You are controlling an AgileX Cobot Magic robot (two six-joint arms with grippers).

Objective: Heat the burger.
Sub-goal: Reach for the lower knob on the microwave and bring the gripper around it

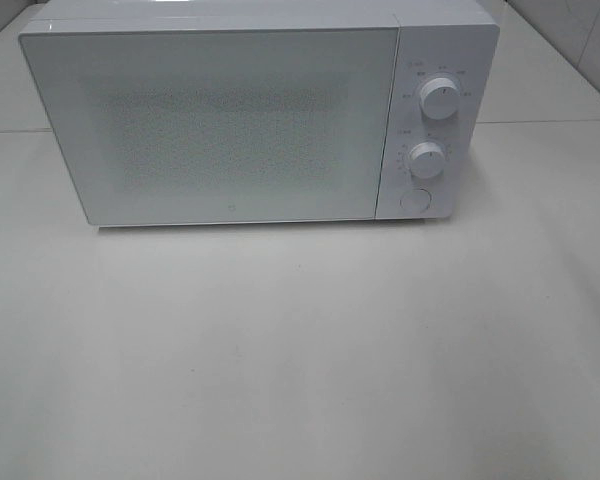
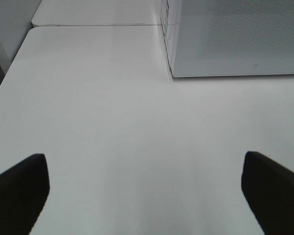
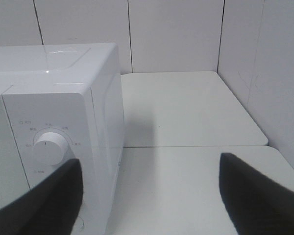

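Note:
The burger is out of view in every frame. A white microwave [image 1: 250, 115] stands at the back of the white table [image 1: 300, 350] with its door shut; two round knobs [image 1: 439, 97] and a round button sit on its right panel. Neither arm shows in the exterior high view. My left gripper [image 2: 144, 196] is open over bare table, with the microwave's lower left corner [image 2: 235, 39] ahead of it. My right gripper [image 3: 152, 196] is open beside the microwave's right side, level with the upper knob [image 3: 50, 148]. Nothing lies between either pair of fingers.
Tiled walls [image 3: 176, 34] close in behind and to the right of the microwave. A second white tabletop [image 3: 186, 107] continues behind a seam. The table's left edge [image 2: 10, 68] drops off beside the left gripper.

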